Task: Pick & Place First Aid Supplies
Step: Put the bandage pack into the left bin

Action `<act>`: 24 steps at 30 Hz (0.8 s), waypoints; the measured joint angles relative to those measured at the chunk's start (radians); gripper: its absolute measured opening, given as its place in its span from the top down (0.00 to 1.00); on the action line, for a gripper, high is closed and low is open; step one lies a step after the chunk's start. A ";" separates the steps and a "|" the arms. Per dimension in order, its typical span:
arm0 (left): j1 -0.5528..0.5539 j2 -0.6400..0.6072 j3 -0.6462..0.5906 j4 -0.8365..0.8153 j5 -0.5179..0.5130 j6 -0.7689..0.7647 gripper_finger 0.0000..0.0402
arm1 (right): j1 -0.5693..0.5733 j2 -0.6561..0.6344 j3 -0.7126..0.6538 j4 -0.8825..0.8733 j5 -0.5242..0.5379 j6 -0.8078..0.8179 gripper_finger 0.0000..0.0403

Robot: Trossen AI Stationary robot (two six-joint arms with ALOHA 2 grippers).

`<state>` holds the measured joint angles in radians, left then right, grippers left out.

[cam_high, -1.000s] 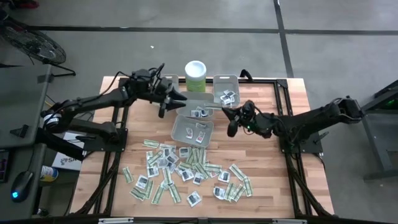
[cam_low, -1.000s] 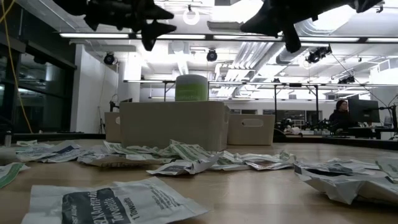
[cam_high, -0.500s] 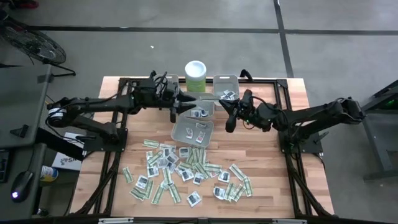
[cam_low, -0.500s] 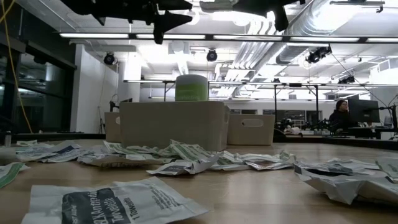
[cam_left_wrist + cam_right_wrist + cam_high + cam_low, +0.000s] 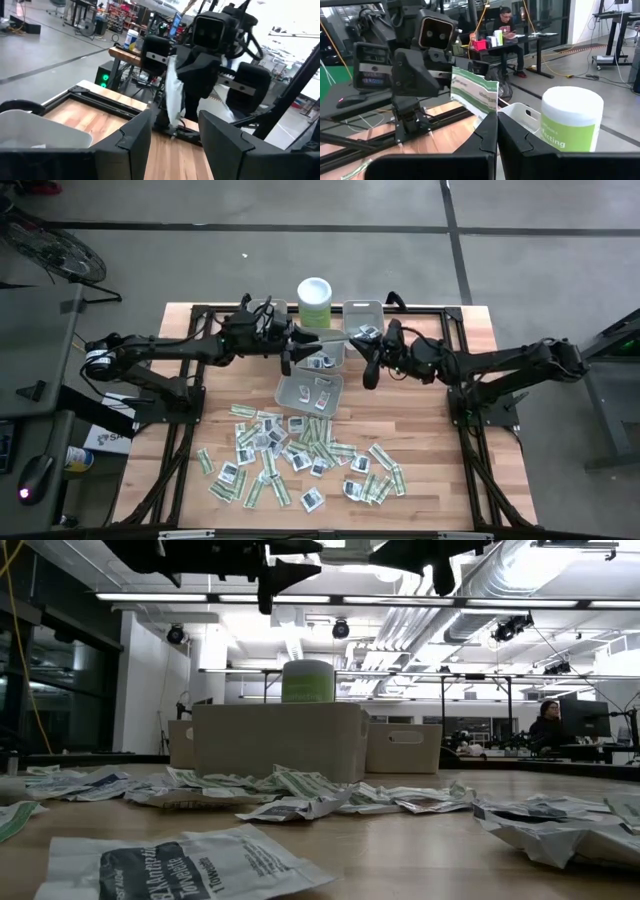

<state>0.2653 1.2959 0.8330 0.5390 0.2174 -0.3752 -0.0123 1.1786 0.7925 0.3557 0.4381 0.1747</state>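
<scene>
One packet (image 5: 474,92) in shut right hand (image 5: 496,121), visible at the top edge of the low view.

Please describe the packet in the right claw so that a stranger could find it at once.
Find the green canister with a white lid at the back of the table. Near it, above the grey bins, the right claw is shut on a narrow green-white packet. Only this one is in the air; the other packets lie down.
</scene>
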 joint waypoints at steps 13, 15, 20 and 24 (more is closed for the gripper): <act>0.000 -0.001 0.000 0.013 -0.022 -0.003 0.59 | -0.030 0.086 -0.001 0.088 -0.080 0.045 1.00; 0.000 -0.001 0.000 0.012 -0.022 -0.004 0.59 | -0.029 0.087 -0.001 0.098 -0.078 0.045 1.00; 0.000 -0.001 0.000 0.010 -0.029 -0.023 0.59 | -0.034 0.087 -0.001 0.114 -0.077 0.045 1.00; 0.002 -0.001 0.000 0.009 -0.053 -0.023 0.63 | -0.034 0.087 -0.002 0.114 -0.071 0.044 1.00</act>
<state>0.2669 1.2953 0.8330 0.5480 0.1648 -0.3981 -0.0467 1.2652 0.7910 0.4694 0.3668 0.2192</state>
